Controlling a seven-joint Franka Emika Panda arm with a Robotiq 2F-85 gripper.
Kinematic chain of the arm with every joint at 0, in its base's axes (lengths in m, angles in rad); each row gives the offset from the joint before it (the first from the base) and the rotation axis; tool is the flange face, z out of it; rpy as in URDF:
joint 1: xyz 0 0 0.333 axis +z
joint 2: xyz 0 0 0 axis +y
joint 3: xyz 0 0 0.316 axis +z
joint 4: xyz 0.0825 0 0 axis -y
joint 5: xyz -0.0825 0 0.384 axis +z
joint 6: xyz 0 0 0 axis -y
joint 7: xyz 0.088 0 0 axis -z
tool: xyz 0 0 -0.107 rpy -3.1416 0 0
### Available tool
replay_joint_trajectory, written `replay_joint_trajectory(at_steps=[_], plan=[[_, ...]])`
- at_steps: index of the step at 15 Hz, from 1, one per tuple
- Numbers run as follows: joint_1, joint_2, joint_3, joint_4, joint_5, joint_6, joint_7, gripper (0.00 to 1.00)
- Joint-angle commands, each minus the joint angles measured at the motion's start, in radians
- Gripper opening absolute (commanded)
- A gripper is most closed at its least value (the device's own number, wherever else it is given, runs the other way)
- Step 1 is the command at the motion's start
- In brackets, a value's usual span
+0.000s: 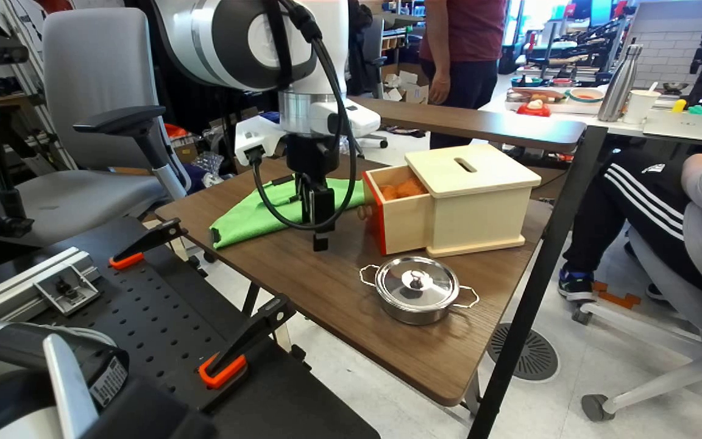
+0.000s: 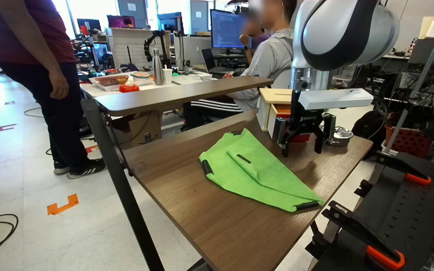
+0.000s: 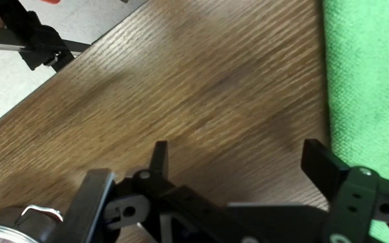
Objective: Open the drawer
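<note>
- The gripper [image 3: 236,148] points down, jaws wide apart; in the wrist view the bare brown wood of the table [image 3: 194,101] shows between them.
- The drawer [image 1: 407,227] is just beside the jaws, partly out of the pale wooden box [image 1: 482,213], its orange-red front and round knob [image 1: 364,212] facing the gripper's side.
- A gap shows between knob and fingers in an exterior view; its true depth I cannot tell.
- Something orange [image 1: 404,188] lies inside the drawer.
- The green cloth [image 2: 254,177], partly folded over, lies close beside one finger in the wrist view.
- The lidded steel pot [image 1: 417,289] is on the opposite side, near the drawer; its handle shows near the other finger.
- Bare wood runs between cloth and pot, under the jaws.
- The pot sits between the box and a long table edge; past that edge come a strip of floor and a black perforated board [image 1: 162,299] with a clamp [image 1: 252,332].
- A raised shelf [image 1: 479,125] runs behind the box in an exterior view, a dark post [image 1: 545,263] at its end.
</note>
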Motion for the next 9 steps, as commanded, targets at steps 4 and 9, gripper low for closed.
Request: replay_joint_trajectory(at_steps=[4, 9], plan=[[0.028, -0.219, -0.015, -0.118, -0.012, -0.09, -0.066, 1.0], [0.013, -0.268, -0.014, -0.078, -0.081, -0.215, -0.104, 1.0]])
